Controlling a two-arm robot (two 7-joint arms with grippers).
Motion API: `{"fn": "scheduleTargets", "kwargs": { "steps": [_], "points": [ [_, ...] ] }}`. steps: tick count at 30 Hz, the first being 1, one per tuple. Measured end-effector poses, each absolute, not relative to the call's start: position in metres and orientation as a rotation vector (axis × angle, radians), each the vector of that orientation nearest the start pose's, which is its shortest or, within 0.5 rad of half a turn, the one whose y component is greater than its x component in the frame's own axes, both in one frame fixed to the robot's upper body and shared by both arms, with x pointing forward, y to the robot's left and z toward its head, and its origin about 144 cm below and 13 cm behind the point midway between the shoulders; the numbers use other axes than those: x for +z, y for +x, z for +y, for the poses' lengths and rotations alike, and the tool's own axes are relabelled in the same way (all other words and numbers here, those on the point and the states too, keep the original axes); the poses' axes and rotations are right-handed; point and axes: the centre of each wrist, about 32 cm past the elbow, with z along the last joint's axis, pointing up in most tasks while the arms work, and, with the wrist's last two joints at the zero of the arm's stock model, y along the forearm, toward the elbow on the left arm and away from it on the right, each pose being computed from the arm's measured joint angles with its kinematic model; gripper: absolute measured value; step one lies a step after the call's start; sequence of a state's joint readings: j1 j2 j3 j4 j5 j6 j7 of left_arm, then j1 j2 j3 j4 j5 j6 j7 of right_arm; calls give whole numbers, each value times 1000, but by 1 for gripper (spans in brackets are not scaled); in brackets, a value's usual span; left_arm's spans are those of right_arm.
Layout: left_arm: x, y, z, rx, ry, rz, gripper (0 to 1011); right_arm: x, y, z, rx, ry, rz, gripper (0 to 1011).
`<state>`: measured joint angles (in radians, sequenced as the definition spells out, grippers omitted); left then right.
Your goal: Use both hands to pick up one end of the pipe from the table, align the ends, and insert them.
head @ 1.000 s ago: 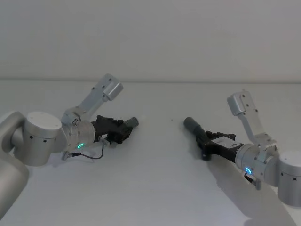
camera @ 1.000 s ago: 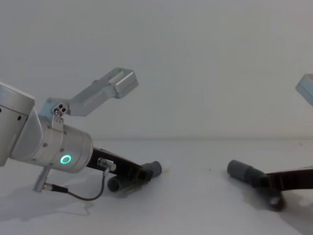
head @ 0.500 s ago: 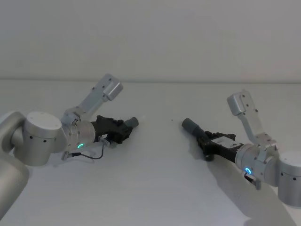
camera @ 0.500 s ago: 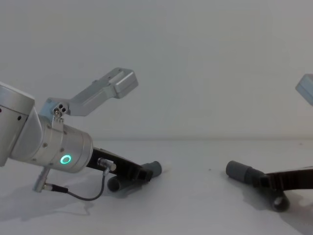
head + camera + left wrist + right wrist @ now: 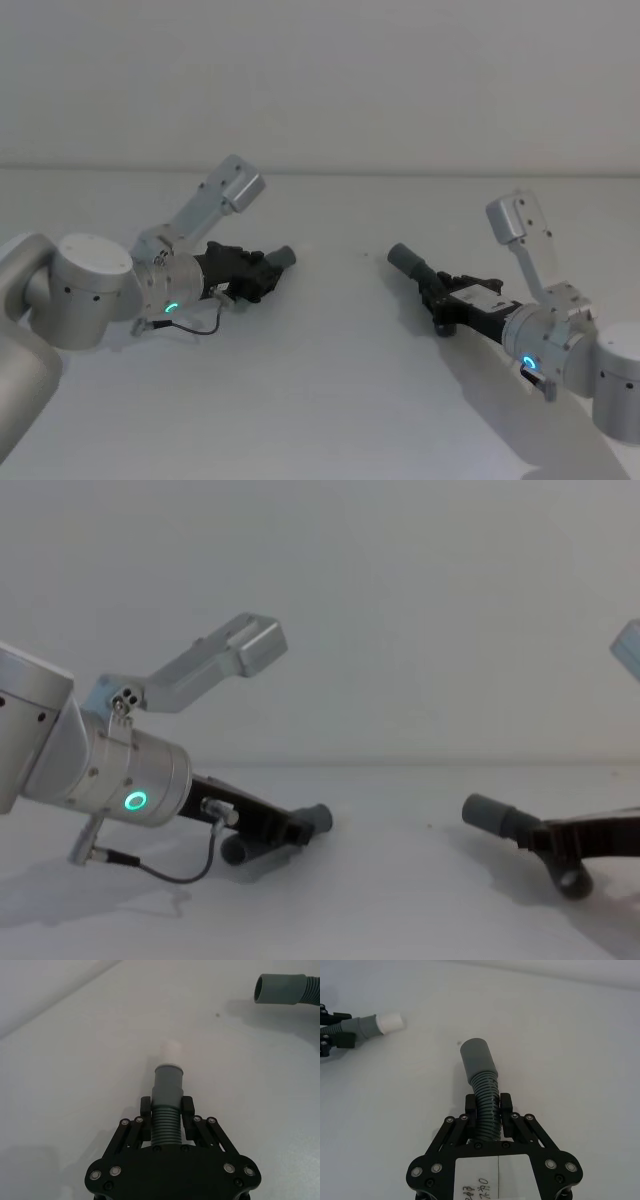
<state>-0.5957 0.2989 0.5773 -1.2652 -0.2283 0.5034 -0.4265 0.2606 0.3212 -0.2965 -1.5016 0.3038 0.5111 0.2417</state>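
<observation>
My left gripper is shut on the ribbed middle of one dark-grey pipe piece, whose narrow end carries a white tip. In the chest view this piece sits low over the white table. My right gripper is shut on the ribbed middle of the other pipe piece. Its wide grey cuff points toward the left piece. The two ends face each other across a wide gap. In the chest view the right piece hangs just above the table.
The table's far edge meets a plain wall. A thin black cable loops under the left wrist.
The right gripper has risen a little with its pipe piece. The right piece has come up off the table and its cuff has shifted slightly toward the middle.
</observation>
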Motion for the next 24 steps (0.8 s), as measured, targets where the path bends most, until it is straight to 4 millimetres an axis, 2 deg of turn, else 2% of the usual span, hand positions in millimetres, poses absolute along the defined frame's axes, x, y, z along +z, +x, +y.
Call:
{"fn": "scheduleTargets", "kwargs": {
  "steps": [15,24],
  "points": [
    [1254,589,186,751,470,-105,348,1210,513,-248,-1037,-301,110,274],
    [1269,591,199,672,429,-235,348,1224,514,-268,-931,-307,22,274]
  ]
}}
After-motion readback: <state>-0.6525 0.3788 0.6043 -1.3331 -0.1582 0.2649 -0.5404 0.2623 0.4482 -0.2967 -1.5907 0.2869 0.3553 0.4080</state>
